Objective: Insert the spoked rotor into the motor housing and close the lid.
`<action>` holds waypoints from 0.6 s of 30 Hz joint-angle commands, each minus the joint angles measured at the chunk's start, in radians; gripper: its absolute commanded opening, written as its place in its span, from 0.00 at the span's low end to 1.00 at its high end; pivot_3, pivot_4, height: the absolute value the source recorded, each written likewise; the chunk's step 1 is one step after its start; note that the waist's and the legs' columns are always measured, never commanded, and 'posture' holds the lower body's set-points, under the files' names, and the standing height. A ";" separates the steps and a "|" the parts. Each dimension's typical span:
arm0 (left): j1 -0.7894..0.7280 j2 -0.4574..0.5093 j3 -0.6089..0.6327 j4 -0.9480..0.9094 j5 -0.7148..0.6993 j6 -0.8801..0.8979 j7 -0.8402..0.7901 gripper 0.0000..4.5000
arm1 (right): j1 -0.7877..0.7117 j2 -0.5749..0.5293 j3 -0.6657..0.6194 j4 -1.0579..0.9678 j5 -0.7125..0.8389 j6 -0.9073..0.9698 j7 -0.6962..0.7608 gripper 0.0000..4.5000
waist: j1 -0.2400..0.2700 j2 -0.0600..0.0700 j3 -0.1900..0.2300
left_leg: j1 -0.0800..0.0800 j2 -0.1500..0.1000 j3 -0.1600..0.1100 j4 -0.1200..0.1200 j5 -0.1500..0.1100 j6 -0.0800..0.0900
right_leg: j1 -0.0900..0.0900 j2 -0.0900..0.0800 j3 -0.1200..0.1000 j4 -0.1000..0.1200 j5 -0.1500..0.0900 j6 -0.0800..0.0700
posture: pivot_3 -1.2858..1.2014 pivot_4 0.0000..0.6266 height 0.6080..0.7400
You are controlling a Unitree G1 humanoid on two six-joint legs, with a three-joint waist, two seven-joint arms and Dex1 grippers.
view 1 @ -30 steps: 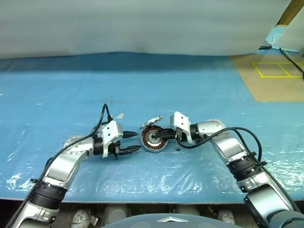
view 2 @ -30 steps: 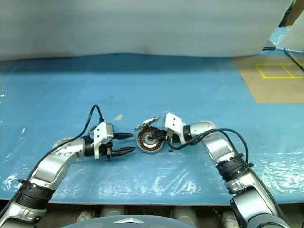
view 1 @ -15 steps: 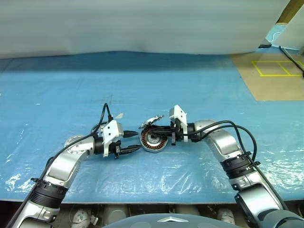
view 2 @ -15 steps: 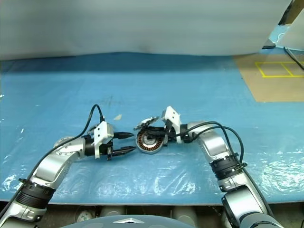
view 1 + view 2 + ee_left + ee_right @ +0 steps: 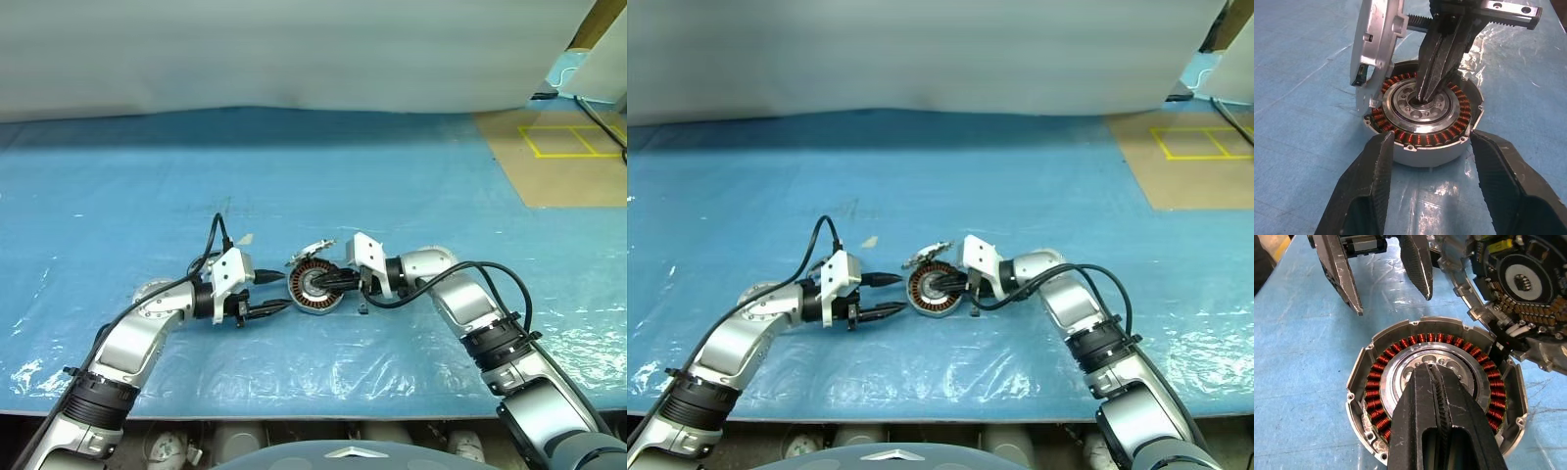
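Pressed flat together, the 2 black fingers of the right gripper (image 5: 1442, 382) clench on nothing and their tips dip into the central hub of the motor housing (image 5: 1422, 120), which sits open on the blue plastic sheet (image 5: 411, 176) with its ring of copper windings showing around a silver disc with small holes. Facing them from the other side, the left gripper (image 5: 1427, 161) is released, its 2 fingers (image 5: 1369, 186) spread just beside the housing's near wall without touching it. Beyond the housing, at its far rim, the lid (image 5: 1376, 44) stands tilted on edge.
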 commanded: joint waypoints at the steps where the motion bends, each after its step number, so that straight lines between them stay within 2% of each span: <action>1: -0.003 0.003 0.009 -0.024 -0.005 -0.008 0.001 0.57 | 0.009 -0.002 0.032 0.026 -0.049 -0.027 -0.002 0.01 | -0.001 0.000 0.000 | 0.000 0.000 0.000 0.000 0.000 0.000 | 0.000 0.000 0.000 0.000 0.000 0.000 | 0.52 0.24 1.00; 8: -0.008 0.000 0.012 -0.027 -0.015 -0.003 0.000 0.57 | 0.002 0.010 0.044 0.048 -0.035 -0.005 0.041 0.01 | -0.002 0.000 0.000 | 0.000 0.000 0.000 0.000 0.000 0.000 | 0.000 0.000 0.000 0.000 0.000 0.000 | 0.52 0.24 1.00; 15: -0.009 0.000 0.011 -0.031 -0.013 -0.002 0.003 0.57 | 0.014 -0.019 0.157 0.147 -0.181 -0.106 0.049 0.01 | -0.004 0.000 -0.001 | 0.000 0.000 0.000 0.000 0.000 0.000 | 0.002 0.000 0.000 0.000 0.000 0.000 | 0.52 0.24 1.00; 18: -0.008 0.002 0.014 -0.037 -0.014 0.003 0.007 0.57 | 0.004 -0.009 0.163 0.177 -0.218 -0.149 0.031 0.01 | -0.004 -0.001 -0.007 | 0.002 0.001 0.000 0.000 0.000 0.000 | 0.005 0.000 0.000 0.000 0.000 0.000 | 0.52 0.24 1.00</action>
